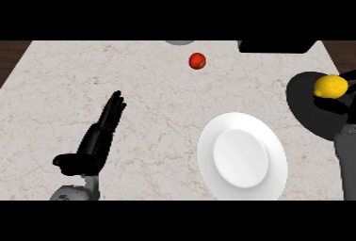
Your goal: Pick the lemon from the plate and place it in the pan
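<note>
Right hand [345,89]: I logged it over the black pan [313,115] at the view's right edge, fingers curled round the lemon [331,86]. Lemon: I judged it light, stiff, smooth-skinned; best held across its middle. Left hand [97,136]: resting, fingers straight. White plate [242,155]: just beside the pan. Red fruit [198,60]: well apart, obstructing nothing.

A small red, tomato-like fruit [198,60] lies on the pale marbled counter [139,80] near its far edge. A grey round object [180,42], mostly cropped, sits at that edge.
</note>
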Tool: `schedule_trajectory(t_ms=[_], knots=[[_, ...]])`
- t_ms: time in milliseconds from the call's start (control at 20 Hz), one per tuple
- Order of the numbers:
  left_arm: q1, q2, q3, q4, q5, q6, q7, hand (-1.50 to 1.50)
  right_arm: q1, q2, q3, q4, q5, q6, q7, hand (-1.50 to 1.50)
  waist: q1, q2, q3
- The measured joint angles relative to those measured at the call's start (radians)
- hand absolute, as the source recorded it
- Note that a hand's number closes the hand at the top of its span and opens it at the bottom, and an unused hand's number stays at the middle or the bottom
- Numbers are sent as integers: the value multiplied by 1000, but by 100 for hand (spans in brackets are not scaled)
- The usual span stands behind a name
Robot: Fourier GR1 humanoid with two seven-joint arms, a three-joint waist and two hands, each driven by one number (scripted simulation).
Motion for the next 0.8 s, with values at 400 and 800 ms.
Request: schedule_trajectory(t_ms=[400, 800], knots=[[24, -15, -22, -8, -10, -9, -18, 0, -179, -156, -146, 431, -163, -117, -282, 150, 20, 7, 1], [7, -19, -35, -27, -14, -15, 1, 0, -242, -261, -119, 723, -132, 138, -232, -150, 47, 19, 3]])
